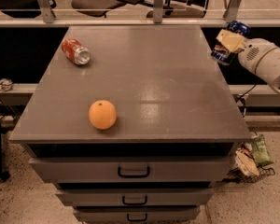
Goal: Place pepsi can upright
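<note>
The pepsi can (222, 55), dark blue with white and red markings, is held tilted in my gripper (229, 42) off the right edge of the grey cabinet top (144, 78), near its far right corner. The can's top end (239, 28) shows above the tan fingers (230, 40), which are shut on its middle. The white arm (266, 62) comes in from the right.
A red-orange can (76, 52) lies on its side at the far left of the top. An orange (102, 114) sits near the front left. Drawers with handles (133, 171) face me. A wire basket of snack bags (252, 158) stands on the floor at right.
</note>
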Robot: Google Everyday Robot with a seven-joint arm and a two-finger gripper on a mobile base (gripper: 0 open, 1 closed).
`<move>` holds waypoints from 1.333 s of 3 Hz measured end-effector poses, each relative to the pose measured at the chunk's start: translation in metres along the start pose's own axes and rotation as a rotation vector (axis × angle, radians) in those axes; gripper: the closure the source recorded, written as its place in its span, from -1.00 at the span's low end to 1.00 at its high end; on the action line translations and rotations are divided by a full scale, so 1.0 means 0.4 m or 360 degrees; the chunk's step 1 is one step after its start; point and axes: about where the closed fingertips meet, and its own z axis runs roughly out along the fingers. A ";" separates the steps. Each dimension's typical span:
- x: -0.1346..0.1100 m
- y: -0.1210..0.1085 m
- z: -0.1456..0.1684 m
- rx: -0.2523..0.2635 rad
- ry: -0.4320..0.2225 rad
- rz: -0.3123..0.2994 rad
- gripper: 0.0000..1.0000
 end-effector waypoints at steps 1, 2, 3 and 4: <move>0.044 -0.004 -0.012 -0.0144 -0.0017 -0.0146 1.00; 0.062 0.072 -0.008 -0.0343 -0.0029 -0.0359 1.00; 0.073 0.136 -0.016 -0.0507 -0.0041 -0.0649 1.00; 0.091 0.174 -0.030 -0.0629 -0.0026 -0.0881 1.00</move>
